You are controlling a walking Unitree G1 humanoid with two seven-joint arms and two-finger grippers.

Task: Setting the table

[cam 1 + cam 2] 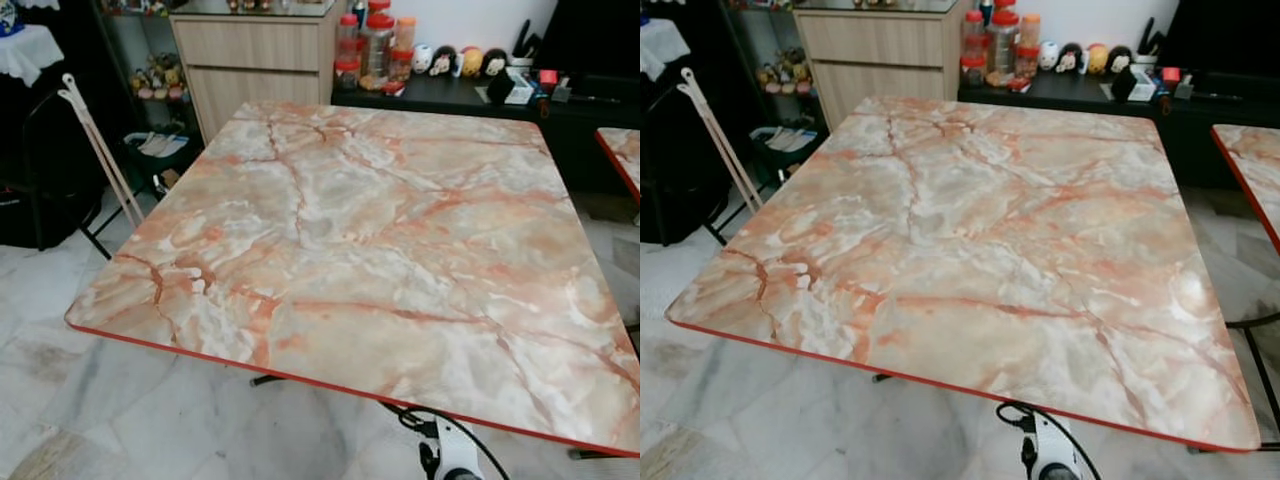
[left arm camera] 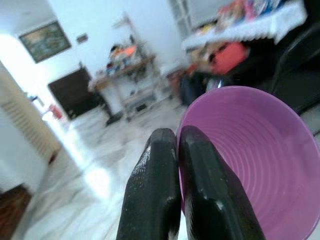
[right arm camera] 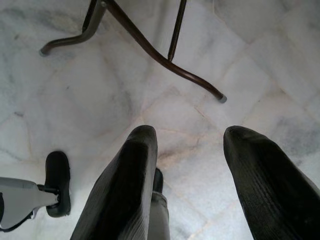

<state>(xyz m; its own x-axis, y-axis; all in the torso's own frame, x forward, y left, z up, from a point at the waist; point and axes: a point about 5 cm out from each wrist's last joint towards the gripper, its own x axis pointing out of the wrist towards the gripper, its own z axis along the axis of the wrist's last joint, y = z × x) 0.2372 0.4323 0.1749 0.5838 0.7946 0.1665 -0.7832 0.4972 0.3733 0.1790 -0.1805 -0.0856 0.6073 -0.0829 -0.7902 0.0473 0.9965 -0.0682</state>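
Left gripper (image 2: 177, 150) has its two black fingers pressed together on the rim of a purple cup (image 2: 260, 170); in its wrist view the cup's open mouth faces the camera, with ring ridges inside, and a blurred room lies behind. No writing can be read on the cup.

Right gripper (image 3: 190, 170), in its wrist view, hangs with fingers spread apart, holding nothing, over the white marble floor (image 3: 260, 60), near the dark curved table legs (image 3: 150, 50).

From the head views, the marble table (image 1: 380, 230) with a red edge (image 1: 160, 345) stands just ahead, floor open at its left side. Red-lidded jars (image 1: 375, 45) stand beyond the far edge.
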